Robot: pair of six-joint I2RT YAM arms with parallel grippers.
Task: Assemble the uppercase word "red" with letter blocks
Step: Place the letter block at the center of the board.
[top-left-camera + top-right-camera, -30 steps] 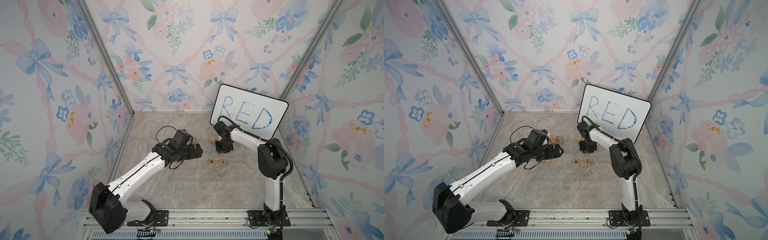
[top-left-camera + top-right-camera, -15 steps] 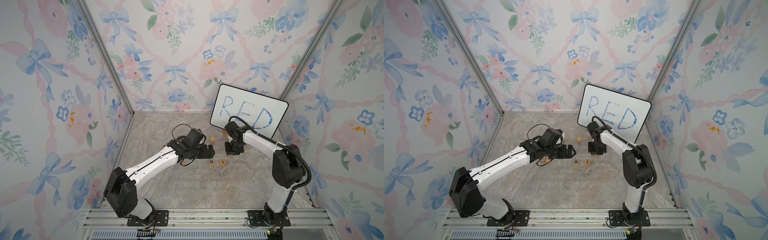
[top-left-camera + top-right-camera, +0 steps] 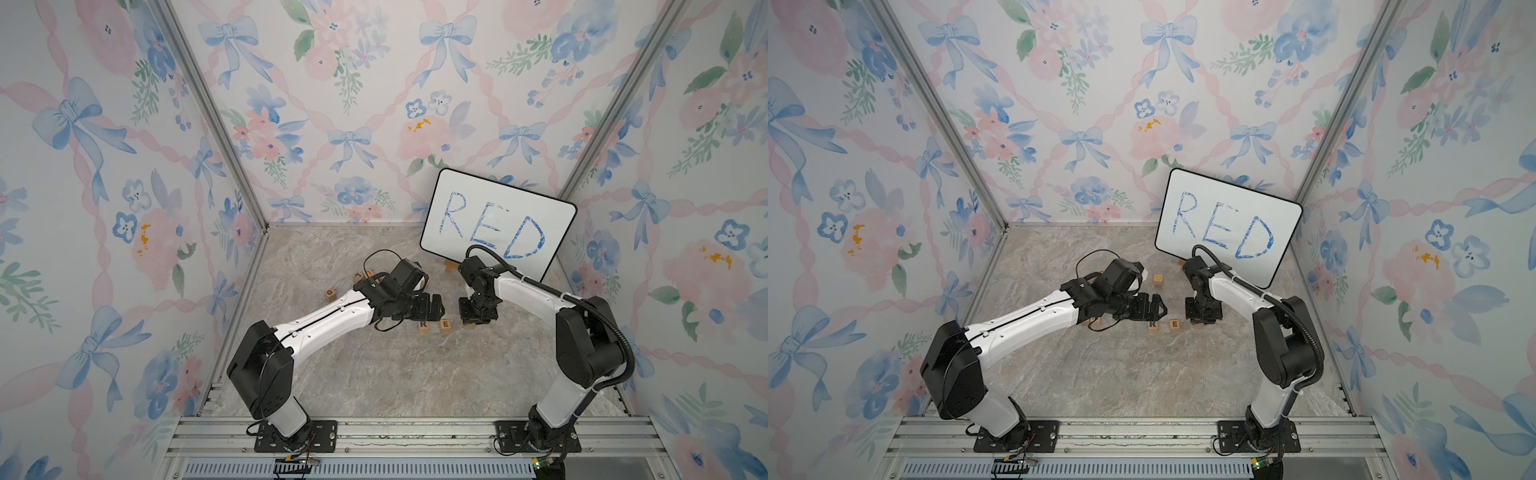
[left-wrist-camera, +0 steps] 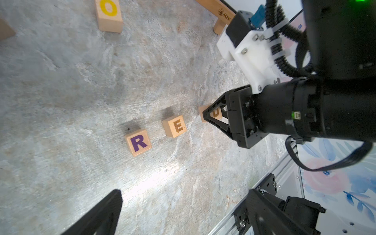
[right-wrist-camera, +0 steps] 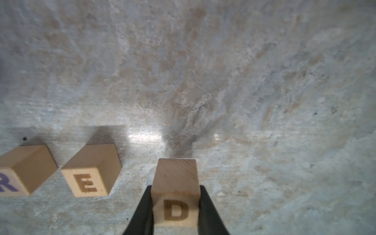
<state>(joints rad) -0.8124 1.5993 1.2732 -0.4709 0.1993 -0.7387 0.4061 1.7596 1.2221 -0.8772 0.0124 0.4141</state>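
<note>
The letter blocks form a row on the marble floor in both top views: R block (image 3: pixel 423 325) (image 3: pixel 1153 326), then E block (image 3: pixel 445 324) (image 3: pixel 1174 325). Just right of E is the D block (image 5: pixel 176 193) (image 4: pixel 215 113), in line with them, letter up. My right gripper (image 5: pixel 176 186) (image 3: pixel 478 318) is shut on its two sides. I cannot tell whether the D block touches the floor. In the wrist views the R block (image 4: pixel 138 142) (image 5: pixel 30 166) and E block (image 4: pixel 174 125) (image 5: pixel 91 173) stand free. My left gripper (image 3: pixel 436 305) (image 4: pixel 183 201) hangs open and empty, just behind R.
A white board (image 3: pixel 498 224) with "RED" leans at the back right on a wooden stand (image 4: pixel 215 8). Spare blocks lie behind: an O block (image 3: pixel 1158 278) (image 4: pixel 108 14), a G block (image 3: pixel 330 293), and another block (image 3: pixel 368 274) near the left arm's elbow cable.
My right gripper has carried the D block forward from near the board to the spot right of E. The left arm has swung right, its open gripper now close behind the R block.
</note>
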